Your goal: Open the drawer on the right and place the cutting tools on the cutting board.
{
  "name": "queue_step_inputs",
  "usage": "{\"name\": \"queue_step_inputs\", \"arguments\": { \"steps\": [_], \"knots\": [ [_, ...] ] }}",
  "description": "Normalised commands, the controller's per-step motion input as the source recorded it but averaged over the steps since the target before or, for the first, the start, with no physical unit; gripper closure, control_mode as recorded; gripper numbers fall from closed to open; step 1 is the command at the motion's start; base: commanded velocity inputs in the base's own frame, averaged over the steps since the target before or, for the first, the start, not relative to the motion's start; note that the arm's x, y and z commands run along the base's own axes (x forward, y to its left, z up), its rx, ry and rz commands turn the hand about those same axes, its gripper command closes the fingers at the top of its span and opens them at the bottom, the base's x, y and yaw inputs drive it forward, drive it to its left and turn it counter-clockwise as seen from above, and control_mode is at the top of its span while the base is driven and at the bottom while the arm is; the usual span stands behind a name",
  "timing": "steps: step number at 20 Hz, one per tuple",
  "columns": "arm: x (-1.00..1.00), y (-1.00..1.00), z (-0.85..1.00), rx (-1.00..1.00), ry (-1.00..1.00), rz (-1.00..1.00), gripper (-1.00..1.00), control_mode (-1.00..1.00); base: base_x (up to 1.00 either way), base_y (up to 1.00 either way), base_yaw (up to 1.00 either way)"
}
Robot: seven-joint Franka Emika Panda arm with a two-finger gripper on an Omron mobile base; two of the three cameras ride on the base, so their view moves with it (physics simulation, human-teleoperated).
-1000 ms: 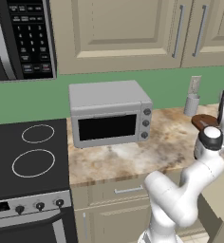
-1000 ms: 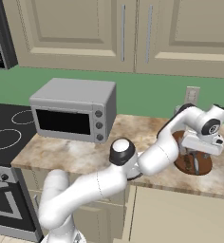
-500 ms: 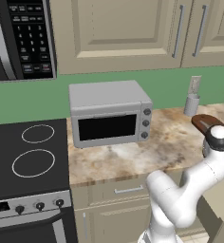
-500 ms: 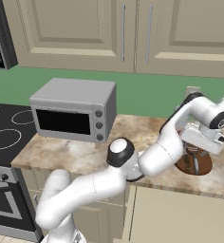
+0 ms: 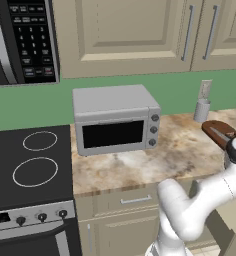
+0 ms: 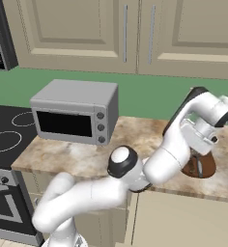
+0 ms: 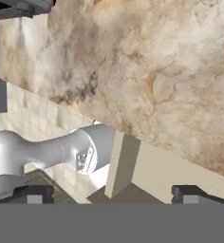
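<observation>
I have the cabinets [image 5: 120, 35] along the top, then the stove [image 5: 27, 165], the toaster oven [image 5: 115, 119] and the marbled tabletop [image 5: 175, 150] running off to the right. My arm reaches across to that right end, and in the right base view the claw [image 6: 199, 166] hangs over the board [image 6: 206, 167], which lies at the tabletop's right end, near the front edge. In the left base view the board [image 5: 219, 133] shows as a dark reddish-brown slab with a rounded end, its long axis running from the back wall toward the front edge, with a slim pale streak on it that may be a blade; I cannot tell for sure. Below the front edge I see the drawer [image 7: 171, 173] from the hand camera, pulled out, a plain beige box with a pale inner wall; its inside is mostly hidden, so I cannot say what tools remain in it. The fingertips [image 7: 35, 193] stand wide apart at the bottom of that view with nothing between them, so the claw is spread and empty. I judge that the next move turns on this: the drawer lies below and in front of the claw, toward me, while the board sits right beneath it, so I would drop down and forward.
</observation>
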Motion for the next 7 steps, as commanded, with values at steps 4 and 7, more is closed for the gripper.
{"name": "queue_step_inputs", "arguments": {
  "steps": [4,7],
  "knots": [
    [-0.96,1.0,0.0,-0.05,-0.15,0.07,-1.0,-1.0,0.0,0.0,0.0],
    [-0.89,1.0,0.0,-0.06,-0.17,0.06,-1.0,-1.0,0.0,0.0,0.0]
  ]
}}
